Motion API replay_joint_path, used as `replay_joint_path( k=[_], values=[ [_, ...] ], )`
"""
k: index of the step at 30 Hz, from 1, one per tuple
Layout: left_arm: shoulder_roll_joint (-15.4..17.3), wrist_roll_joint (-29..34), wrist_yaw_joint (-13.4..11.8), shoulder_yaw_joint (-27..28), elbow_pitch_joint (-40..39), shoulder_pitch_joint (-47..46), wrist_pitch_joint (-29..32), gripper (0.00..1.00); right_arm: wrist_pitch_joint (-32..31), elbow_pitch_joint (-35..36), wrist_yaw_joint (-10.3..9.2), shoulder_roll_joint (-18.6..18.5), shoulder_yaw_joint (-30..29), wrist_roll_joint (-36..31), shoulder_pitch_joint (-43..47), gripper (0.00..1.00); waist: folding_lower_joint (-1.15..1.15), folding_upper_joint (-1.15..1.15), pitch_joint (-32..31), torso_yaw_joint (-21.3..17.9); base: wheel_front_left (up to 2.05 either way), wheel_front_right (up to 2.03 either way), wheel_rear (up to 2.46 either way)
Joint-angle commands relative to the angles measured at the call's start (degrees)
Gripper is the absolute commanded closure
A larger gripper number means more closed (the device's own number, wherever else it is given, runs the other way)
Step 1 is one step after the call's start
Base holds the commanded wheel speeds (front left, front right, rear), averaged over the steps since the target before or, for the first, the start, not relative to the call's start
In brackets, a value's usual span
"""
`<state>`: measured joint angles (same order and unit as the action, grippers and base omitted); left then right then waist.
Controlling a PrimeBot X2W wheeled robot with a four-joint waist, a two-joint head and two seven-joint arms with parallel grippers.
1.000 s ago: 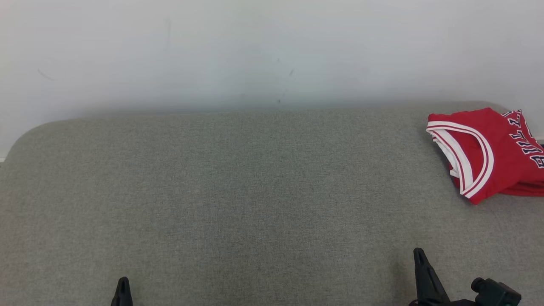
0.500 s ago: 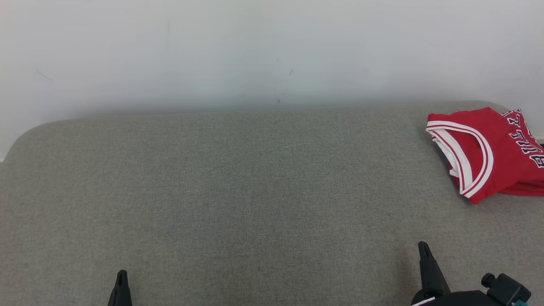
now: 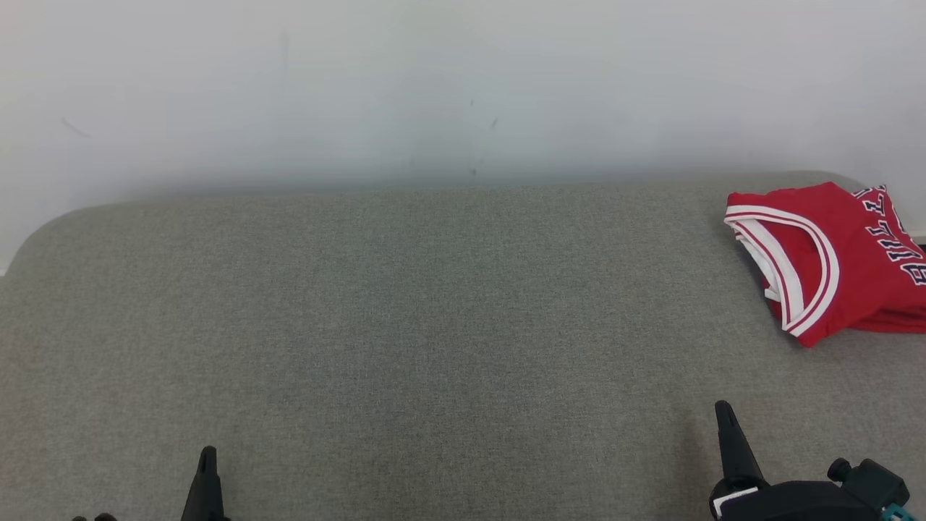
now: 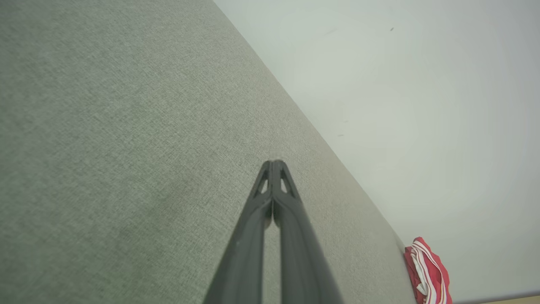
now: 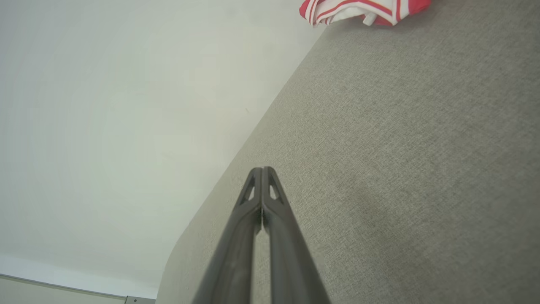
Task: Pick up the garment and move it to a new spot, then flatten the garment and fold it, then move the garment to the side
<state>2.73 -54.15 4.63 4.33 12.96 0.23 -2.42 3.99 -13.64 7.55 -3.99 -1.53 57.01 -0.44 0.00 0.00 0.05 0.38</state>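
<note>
item: red sleeveless jersey (image 3: 861, 239) with white-and-red trim and dark lettering. it is folded into a compact stack and lies at the far right end of the grey woven upholstered surface (image 3: 434, 325), near the rear edge beside the pale wall (image 3: 434, 87). the trimmed opening faces the centre.

left gripper (image 4: 274, 162): both dark fingers meet at the tips, nothing between them, over bare fabric at the near left.

right gripper (image 5: 262, 169): fingers likewise pressed together and empty, at the near right, well apart from the jersey.
</note>
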Motion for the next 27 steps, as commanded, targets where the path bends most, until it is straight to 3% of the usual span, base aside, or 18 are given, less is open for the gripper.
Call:
replay_joint_path(
  k=[1,27],
  values=[
    [0.2,-2.2,0.4,0.3,-0.4,-1.3,0.4,1.00,-0.4,0.6,-0.05,-0.3,-0.2,1.8,-1.3,1.00,0.00,0.00,0.0,0.0,0.00,0.00,0.00],
    [0.2,-18.4,1.6,1.2,0.3,-3.9,4.3,1.00,-4.4,0.2,-0.08,-0.2,-1.7,17.6,-3.4,1.00,0.00,0.00,0.1,-0.1,0.00,0.00,0.00]
  ],
)
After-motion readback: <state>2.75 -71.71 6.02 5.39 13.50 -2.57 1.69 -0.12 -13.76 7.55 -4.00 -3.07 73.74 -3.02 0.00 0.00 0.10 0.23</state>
